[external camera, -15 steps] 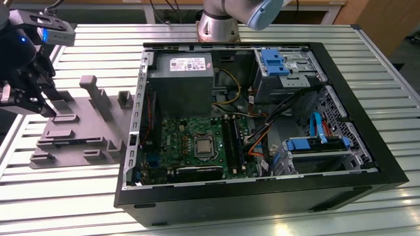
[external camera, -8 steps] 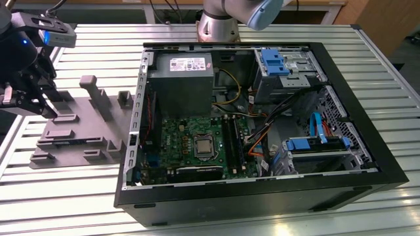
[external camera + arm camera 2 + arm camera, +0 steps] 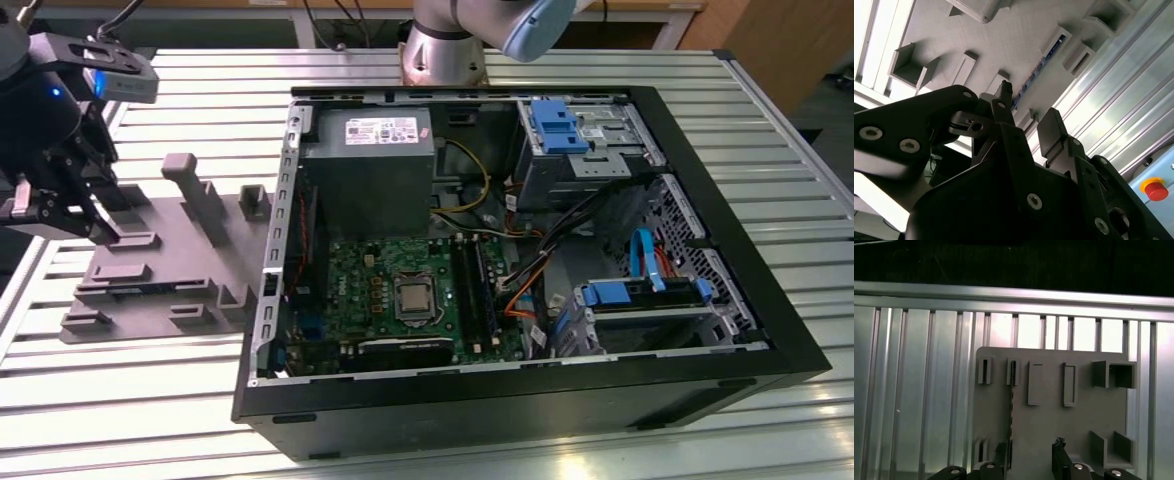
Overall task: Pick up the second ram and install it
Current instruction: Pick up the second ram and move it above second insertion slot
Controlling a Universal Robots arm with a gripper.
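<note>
Pick-up stage: tool [image 3: 1029,100], spread apart and empty, over second ram [image 3: 1011,405] in grey holder [image 3: 1079,430]; a clean grip needs centring.

Ram [image 3: 1012,420] in fixture plate [image 3: 174,270], beside computer case [image 3: 534,390]

Workshop, slatted aluminium table [image 3: 134,385], opened computer case [image 3: 534,392] (grey fixture [image 3: 174,275] alongside)
</note>
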